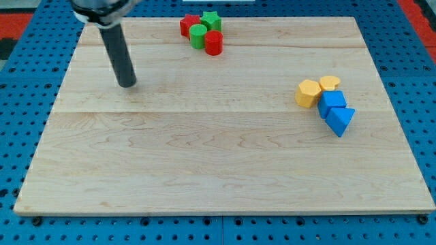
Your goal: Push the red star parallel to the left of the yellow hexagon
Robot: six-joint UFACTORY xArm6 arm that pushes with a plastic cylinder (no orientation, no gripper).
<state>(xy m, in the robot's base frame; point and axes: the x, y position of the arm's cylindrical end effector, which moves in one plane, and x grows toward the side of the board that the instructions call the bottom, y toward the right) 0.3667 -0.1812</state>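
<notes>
- Red star (189, 26) sits at the view's top, in a tight cluster with a green star (211, 19), a green cylinder (198, 37) and a red cylinder (214, 42); it is on the cluster's left side and touches the green cylinder.
- Yellow hexagon (308, 93) lies well apart, toward the view's right, touching a second yellow block (330, 83) whose shape I cannot name, and just beside a blue cube (334, 103) and a blue triangle (340, 120).
- My tip (127, 84) rests on the wood at the view's left, far from both groups. No gripper exists on this arm, only the rod, so nothing is grasped or released.
- I judge the task is at its approach step: the star is not yet separated from its neighbours.
- Next move probably calls for bringing my tip above and to the left of the star, then pushing it downward and rightward without dragging the green cylinder along.
- Light wooden board (204, 163) has much free space left of the hexagon; it lies on a blue perforated table (20, 102).
</notes>
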